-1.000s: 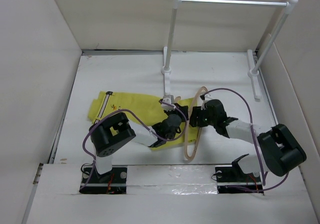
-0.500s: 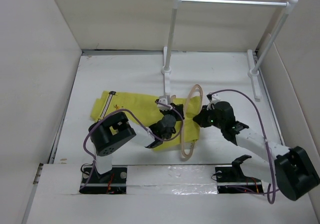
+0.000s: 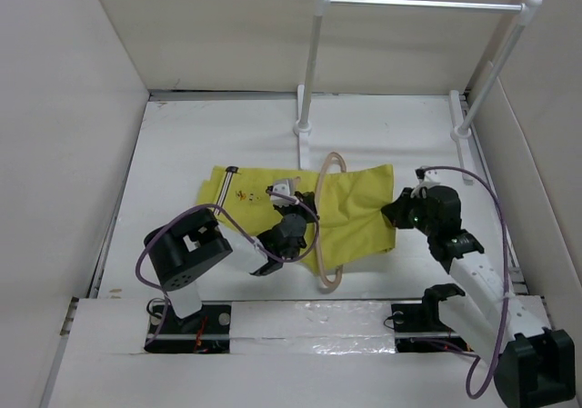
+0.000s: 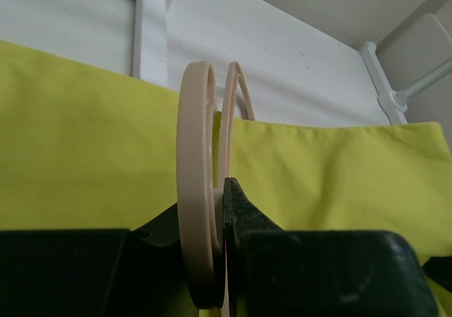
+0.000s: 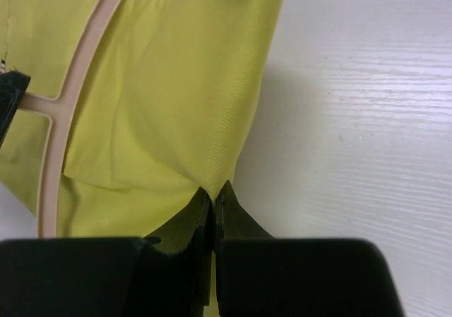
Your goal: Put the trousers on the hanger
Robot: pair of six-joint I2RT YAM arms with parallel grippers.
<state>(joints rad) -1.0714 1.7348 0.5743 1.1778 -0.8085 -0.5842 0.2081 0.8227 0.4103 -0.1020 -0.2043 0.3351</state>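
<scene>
Trousers (image 3: 355,217) lie spread across the middle of the table (image 3: 209,135). Your left gripper (image 4: 205,218) clamps the hanger (image 4: 192,154), which stands on edge over the cloth. Your right gripper (image 5: 213,193) pinches the trousers' right-hand edge.

1. Your left arm (image 3: 195,255) is folded at the elbow, with its wrist ending at the left side of the hanger (image 4: 192,154).
2. Your left gripper (image 4: 219,193) is clamped on the hanger's thin wood, one jaw on each side.
3. Your right arm (image 3: 475,276) is sharply bent at the elbow, to the right of the hanger.
4. Your right gripper (image 5: 213,195), well to the right of the hanger, has its jaws pinched tight on the edge of the trousers (image 3: 359,210).
</scene>
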